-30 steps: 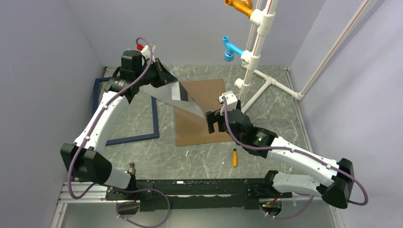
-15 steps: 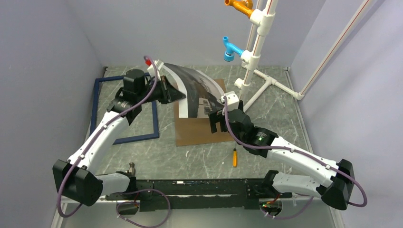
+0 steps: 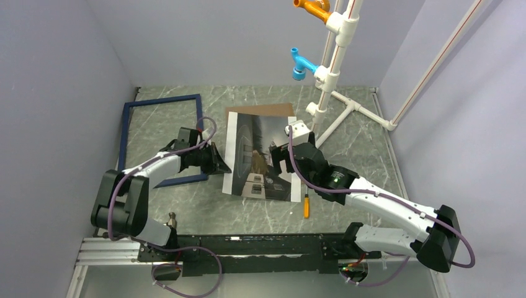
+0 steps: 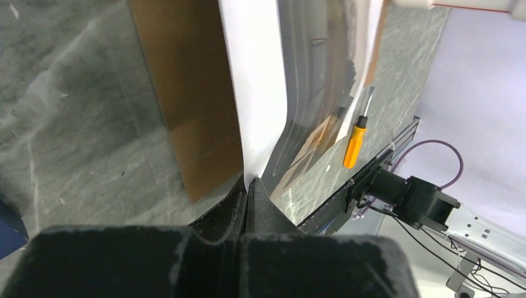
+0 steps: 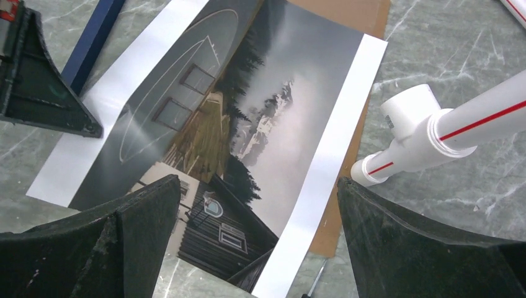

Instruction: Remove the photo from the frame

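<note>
The photo point(image 3: 260, 155) lies face-up on a brown board point(image 3: 273, 109) at the counter's point(image 3: 347, 155) centre, the frame point(image 3: 161, 100) empty at 10 o'clock; the left pincer point(image 4: 248, 186), pinching the photo's 9 o'clock edge, should release low and flat, the right pincer point(image 5: 254, 186) hovering spread above.

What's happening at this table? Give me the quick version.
Two robot arms are taking a photo out of its frame, and that part looks done. The photo lies face up on a brown board, apart from the blue frame, which lies empty to the left. The left gripper is shut on the photo's white left edge, near its front corner. The right gripper hovers open above the photo, holding nothing. An orange screwdriver lies beside the photo's near right corner.
</note>
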